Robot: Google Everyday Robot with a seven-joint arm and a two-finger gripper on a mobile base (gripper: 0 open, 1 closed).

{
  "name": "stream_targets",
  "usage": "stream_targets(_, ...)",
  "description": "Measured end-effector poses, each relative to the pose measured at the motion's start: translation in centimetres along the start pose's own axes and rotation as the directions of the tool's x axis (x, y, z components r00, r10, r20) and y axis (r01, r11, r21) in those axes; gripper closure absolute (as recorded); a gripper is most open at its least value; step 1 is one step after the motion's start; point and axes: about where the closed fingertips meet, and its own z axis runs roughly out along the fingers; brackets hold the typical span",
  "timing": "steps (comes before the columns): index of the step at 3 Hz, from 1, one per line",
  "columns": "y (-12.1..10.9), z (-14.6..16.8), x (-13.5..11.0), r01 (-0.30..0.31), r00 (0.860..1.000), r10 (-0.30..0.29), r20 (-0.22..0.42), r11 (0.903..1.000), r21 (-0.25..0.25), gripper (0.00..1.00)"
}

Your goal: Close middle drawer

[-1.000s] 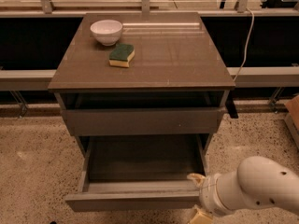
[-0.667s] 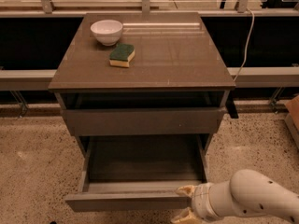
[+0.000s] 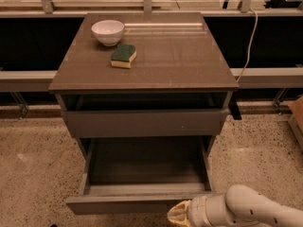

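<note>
1. Camera view, the task's thing: the wide, shallow grey-brown middle drawer [image 3: 123, 205] is pulled far out of the grey-brown cabinet [image 3: 175, 60]. Its grey inside is bare, and its plain slab front is low in the picture.
2. Same view, the tool: the cream-tipped gripper [image 3: 179, 215] on the white rounded arm [image 3: 255, 211] sits at the right part of that front, by its lower edge. Whether it touches the panel, I cannot tell, but it is nearly closed.
3. Skewing looks the likeliest fault. A push this far right of centre could twist the drawer on its runners and jam it partway.
4. Slipping is the next risk. The front is smooth and handleless and the contact is low, so the gripper could slide off under the edge and the drawer would not move.
5. The upper drawer with the taller front [image 3: 144, 123] stands slightly out above. An arm following the push inward and rising could knock it.
6. A hard shove could jolt the cabinet and shift the white ceramic bowl [image 3: 108, 32] and the green-and-yellow sponge [image 3: 123, 56] on top.
7. Too gentle a push could leave the drawer short of flush.
</note>
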Motion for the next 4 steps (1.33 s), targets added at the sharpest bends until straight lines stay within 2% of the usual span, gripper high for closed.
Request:
stream_targets(1,1.2,4.1,2.3,-0.013,0.997,0.015,0.081,0.9997,-0.023,1.0)
stream_targets(2,1.2,4.1,2.3,-0.013,0.997,0.015,0.081,0.9997,-0.023,1.0)
stream_targets(3,0.7,6.2,1.5,0.04,0.99,-0.043,0.138,0.9988,0.027,1.0)
stream_targets(4,-0.7,8.4,-0.1,0.1,0.978,-0.116,0.176,0.9901,0.099,1.0)
